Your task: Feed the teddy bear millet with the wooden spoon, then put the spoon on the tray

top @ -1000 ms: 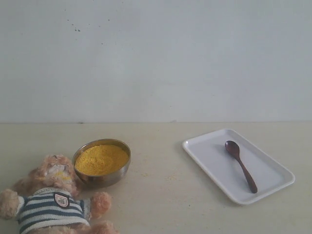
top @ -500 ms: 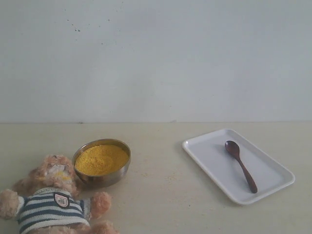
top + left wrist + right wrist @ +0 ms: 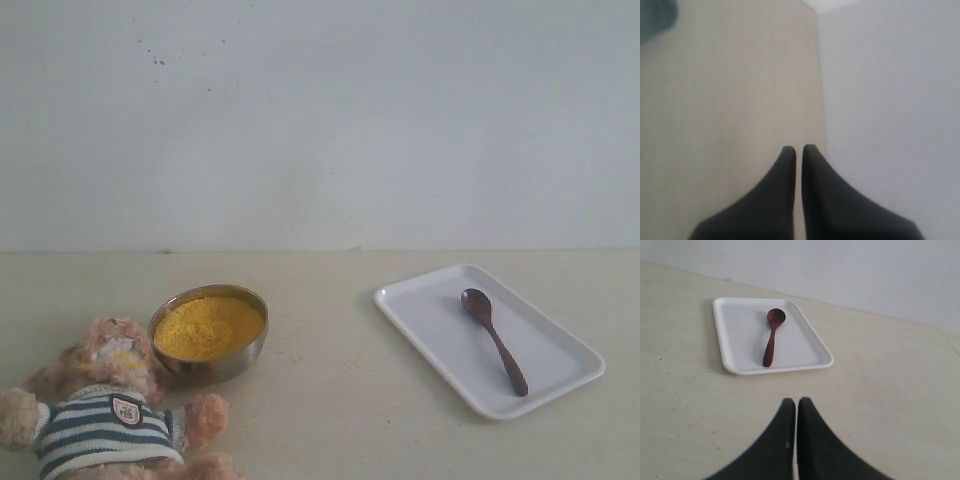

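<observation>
The teddy bear lies on its back at the table's front left, yellow grains on its muzzle. Beside its head stands a steel bowl heaped with millet. The wooden spoon lies inside the white tray at the right; the right wrist view shows the same wooden spoon on the tray. My right gripper hangs shut and empty, well short of the tray. My left gripper is shut on nothing above bare tabletop. Neither gripper appears in the exterior view.
A plain pale wall rises behind the beige table. A few stray yellow grains lie on the table near the bowl. In the left wrist view a blurred dark-teal patch sits in one corner.
</observation>
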